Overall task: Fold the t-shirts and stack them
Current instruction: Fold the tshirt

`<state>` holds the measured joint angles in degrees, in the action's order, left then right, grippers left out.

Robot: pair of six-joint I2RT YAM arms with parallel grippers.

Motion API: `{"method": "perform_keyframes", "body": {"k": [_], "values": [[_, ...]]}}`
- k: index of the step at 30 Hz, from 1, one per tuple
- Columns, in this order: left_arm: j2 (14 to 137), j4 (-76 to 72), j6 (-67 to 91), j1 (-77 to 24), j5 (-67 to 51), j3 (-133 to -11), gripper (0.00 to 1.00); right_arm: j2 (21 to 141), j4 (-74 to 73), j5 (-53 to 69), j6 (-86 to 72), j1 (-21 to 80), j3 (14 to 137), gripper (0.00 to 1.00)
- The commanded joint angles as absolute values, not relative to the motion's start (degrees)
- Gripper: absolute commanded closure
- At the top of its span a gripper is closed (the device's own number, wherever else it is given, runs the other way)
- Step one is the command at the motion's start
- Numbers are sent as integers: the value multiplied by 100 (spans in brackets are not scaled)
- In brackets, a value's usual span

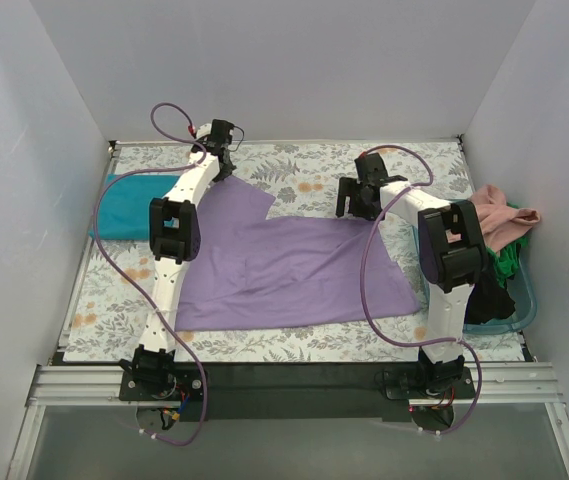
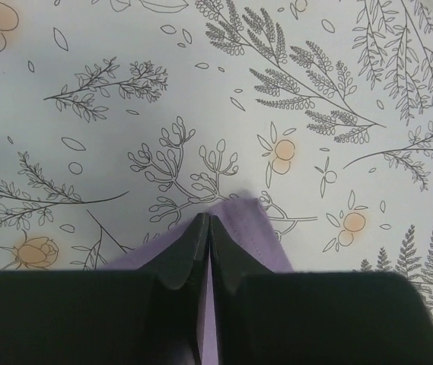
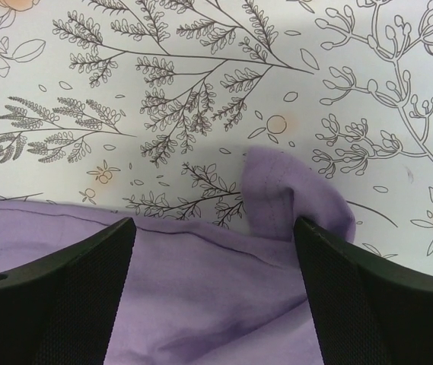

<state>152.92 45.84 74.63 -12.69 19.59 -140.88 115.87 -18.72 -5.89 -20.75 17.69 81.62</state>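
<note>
A lavender-purple t-shirt (image 1: pixel 284 265) lies spread on the floral cloth in the middle of the table. My left gripper (image 1: pixel 222 160) is shut on its far left corner (image 2: pixel 258 232), with purple fabric pinched between the fingers. My right gripper (image 1: pixel 359 195) is open over the shirt's far right edge (image 3: pixel 201 296), where a corner of fabric (image 3: pixel 284 198) is folded up by the right finger. A folded teal t-shirt (image 1: pixel 129 208) lies at the left edge. Salmon-pink (image 1: pixel 499 220), green (image 1: pixel 509 265) and black (image 1: pixel 489 300) tees are piled at the right.
A see-through blue tub (image 1: pixel 524 305) at the right edge holds the piled tees. The grey floral-print cloth (image 1: pixel 294 165) covers the table. White walls close in the left, back and right sides. Purple cables loop off both arms.
</note>
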Motion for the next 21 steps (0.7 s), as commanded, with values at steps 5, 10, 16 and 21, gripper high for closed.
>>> {"method": "perform_keyframes", "body": {"k": [5, 10, 16, 21], "values": [[15619, 4704, 6970, -1397, 660, -13378, 100, 11918, -1890, -765, -2136, 1749, 8314, 26], [14477, 3791, 7329, -1397, 1080, -12509, 100, 11936, -1890, -940, -2250, 1749, 8315, 63], [13273, 2929, 7392, -1389, 1108, -11743, 100, 11865, -1890, -809, -2268, 1749, 8367, 97], [12491, 2435, 7418, -1389, 905, -10699, 100, 11567, -1872, -817, -2276, 1749, 8324, 99]]}}
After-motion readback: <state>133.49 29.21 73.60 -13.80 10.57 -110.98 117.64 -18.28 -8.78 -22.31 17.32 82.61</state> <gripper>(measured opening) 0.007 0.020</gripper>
